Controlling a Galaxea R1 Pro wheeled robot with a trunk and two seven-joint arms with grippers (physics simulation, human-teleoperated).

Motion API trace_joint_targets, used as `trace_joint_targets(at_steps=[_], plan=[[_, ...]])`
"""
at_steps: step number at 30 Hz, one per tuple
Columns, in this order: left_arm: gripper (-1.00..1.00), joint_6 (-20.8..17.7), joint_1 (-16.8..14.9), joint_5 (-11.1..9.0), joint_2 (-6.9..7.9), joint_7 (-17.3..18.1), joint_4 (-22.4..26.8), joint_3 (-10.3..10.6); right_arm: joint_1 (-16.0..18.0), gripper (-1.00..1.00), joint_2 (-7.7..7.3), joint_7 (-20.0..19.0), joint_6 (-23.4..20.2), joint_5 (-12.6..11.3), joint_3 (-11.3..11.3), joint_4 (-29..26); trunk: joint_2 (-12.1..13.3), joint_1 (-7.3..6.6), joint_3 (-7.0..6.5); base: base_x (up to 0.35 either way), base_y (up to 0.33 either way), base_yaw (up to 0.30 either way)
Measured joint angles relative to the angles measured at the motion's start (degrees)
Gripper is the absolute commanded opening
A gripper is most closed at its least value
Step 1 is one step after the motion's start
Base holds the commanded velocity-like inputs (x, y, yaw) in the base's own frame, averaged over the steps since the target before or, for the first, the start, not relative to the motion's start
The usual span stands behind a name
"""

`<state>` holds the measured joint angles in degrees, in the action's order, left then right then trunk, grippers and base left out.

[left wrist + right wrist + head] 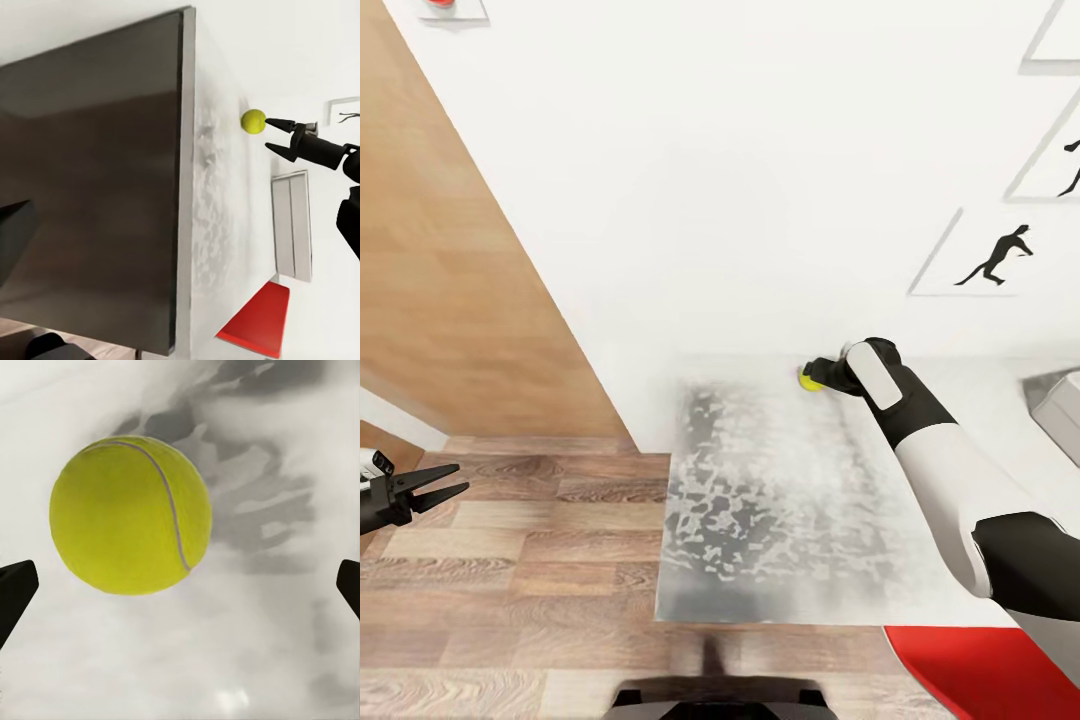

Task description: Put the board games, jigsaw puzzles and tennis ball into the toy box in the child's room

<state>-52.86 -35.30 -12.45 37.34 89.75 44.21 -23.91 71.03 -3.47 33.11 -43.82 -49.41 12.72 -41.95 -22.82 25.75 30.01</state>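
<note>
The tennis ball (811, 379) lies on the table (780, 520) at its far edge by the wall. The right tool (276, 136), at the ball's 3 o'clock, is spread wide, empty. The left tool (448, 482) hangs parted over the floor (520, 580), at 9 o'clock.

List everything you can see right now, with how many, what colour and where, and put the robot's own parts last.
tennis ball: one, yellow-green, on the table's far edge near the wall, just ahead of the right gripper
table: one, pale grey mottled top, in front of the robot
toy box: one, pale grey, on the table at the right, partly cut off
red object: one, red, low at the right beside the table; cannot tell what it is
wall pictures: at least three, white with black silhouettes, on the wall at the right
floor: wood planks, left of the table
right gripper: one, black, jaws open, facing the ball, not touching it
left gripper: one, black, jaws open, over the floor at the left
</note>
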Motion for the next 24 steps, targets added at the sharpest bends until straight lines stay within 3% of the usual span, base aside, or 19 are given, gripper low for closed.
trace_joint_targets(at_steps=[9,24], plan=[[1.00,0.0,0.0,0.0,0.00,0.0,0.0,0.0,0.0,1.00,0.02,0.0,0.0,0.0,0.0,0.0,0.0,0.00,0.04,0.029,0.088,0.000],[1.00,-0.1,0.0,0.0,-0.07,0.0,0.0,0.0,-0.1,1.00,-0.15,0.0,0.1,0.1,0.0,0.0,0.0,0.00,0.04,0.049,-0.015,0.000]])
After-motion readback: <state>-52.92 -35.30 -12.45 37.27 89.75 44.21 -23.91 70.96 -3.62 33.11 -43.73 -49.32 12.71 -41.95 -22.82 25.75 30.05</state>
